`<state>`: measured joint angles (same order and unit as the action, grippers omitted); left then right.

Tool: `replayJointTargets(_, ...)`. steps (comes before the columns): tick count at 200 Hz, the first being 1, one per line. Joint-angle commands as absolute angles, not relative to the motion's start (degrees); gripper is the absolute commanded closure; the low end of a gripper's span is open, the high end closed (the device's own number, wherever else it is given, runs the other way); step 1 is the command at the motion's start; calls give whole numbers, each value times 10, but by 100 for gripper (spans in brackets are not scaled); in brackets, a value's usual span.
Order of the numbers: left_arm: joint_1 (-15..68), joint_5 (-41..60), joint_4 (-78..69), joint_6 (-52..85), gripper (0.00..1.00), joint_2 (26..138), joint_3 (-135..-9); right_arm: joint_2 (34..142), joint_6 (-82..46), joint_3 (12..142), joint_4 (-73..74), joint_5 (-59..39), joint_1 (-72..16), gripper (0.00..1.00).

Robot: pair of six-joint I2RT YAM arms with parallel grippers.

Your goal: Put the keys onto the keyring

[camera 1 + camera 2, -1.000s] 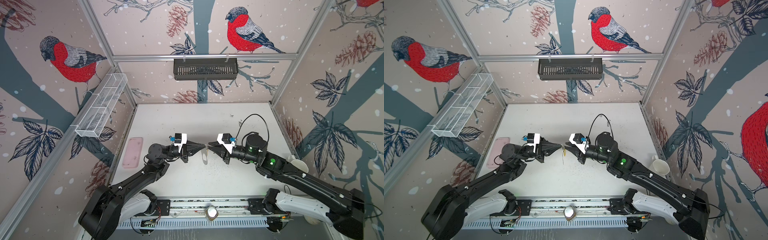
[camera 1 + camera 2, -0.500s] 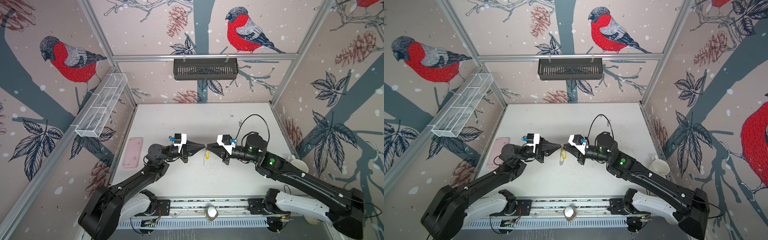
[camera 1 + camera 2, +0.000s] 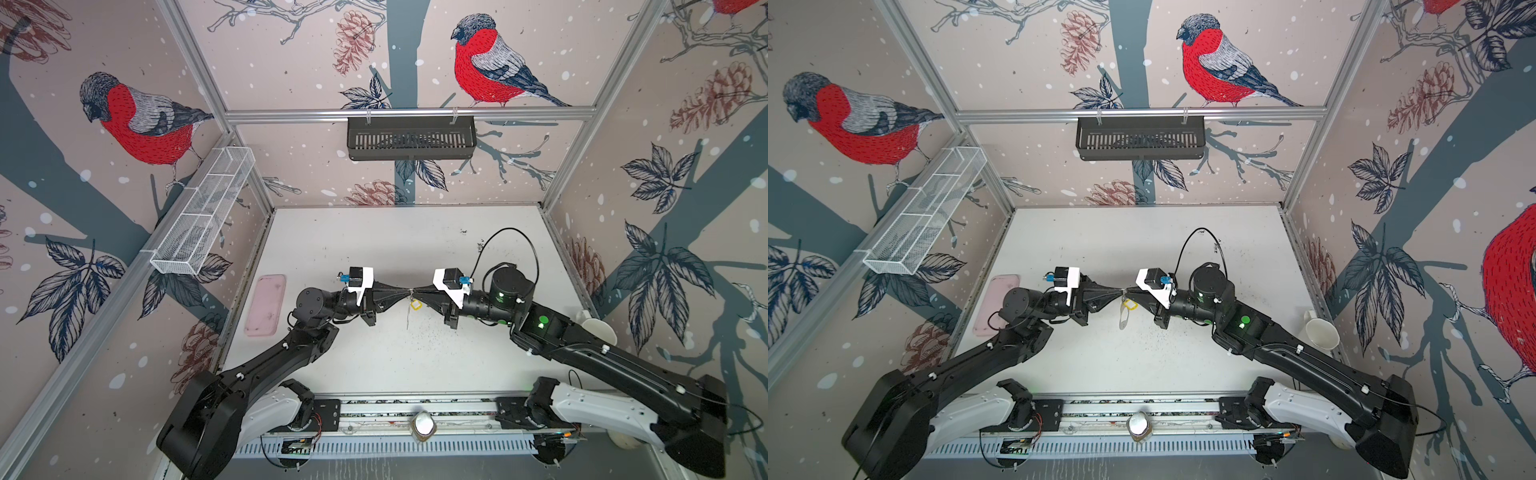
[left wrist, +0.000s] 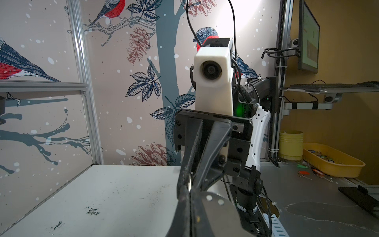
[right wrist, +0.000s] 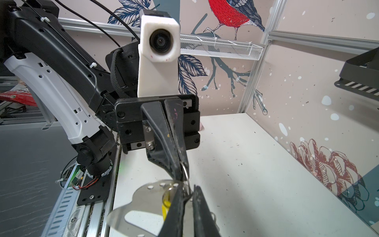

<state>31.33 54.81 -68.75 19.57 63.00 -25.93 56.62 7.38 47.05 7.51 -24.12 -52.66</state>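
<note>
Left gripper (image 3: 404,291): in both top views the jaws are clamped tight, nose to nose with the right gripper (image 3: 418,291) above mid-counter (image 3: 374,249).
Keyring (image 3: 1124,318): in a top view it dangles edge-on at 6 o'clock below the meeting tips, off the counter, with the yellow tag (image 3: 1131,305) alongside.
Drop risk: my read is that one little ring carries the lot, so a tug or an early let-go drops keyring and tag.
Pink tray (image 3: 266,305): 9 o'clock, well apart, nothing in the way.
Mug (image 3: 1320,332): 3 o'clock, on the counter, by its right edge.
Left wrist: right jaws narrow, metal glinting between them, keyring (image 4: 215,205) just beneath.
Right wrist: left jaws pinch the little ring (image 5: 185,170) at the keyring's 12 o'clock; right jaws nip the ringed edge beside the yellow tag.
Clash risk: both tips crowd one ring, and a nudge could twist it loose.
Blue-tagged key: not visible anywhere.
</note>
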Motion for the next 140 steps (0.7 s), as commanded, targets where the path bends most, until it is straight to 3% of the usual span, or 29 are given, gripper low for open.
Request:
replayJointTargets(1, 314, 558, -718, 200, 100, 631, -261, 571, 70, 480, 103, -246, -528, 87)
replayJointTargets(118, 314, 545, -693, 190, 100, 624, -263, 593, 78, 501, 68, -229, -527, 100)
replayJointTargets(140, 313, 517, -633, 158, 87, 600, -263, 600, 79, 509, 45, -203, -527, 100)
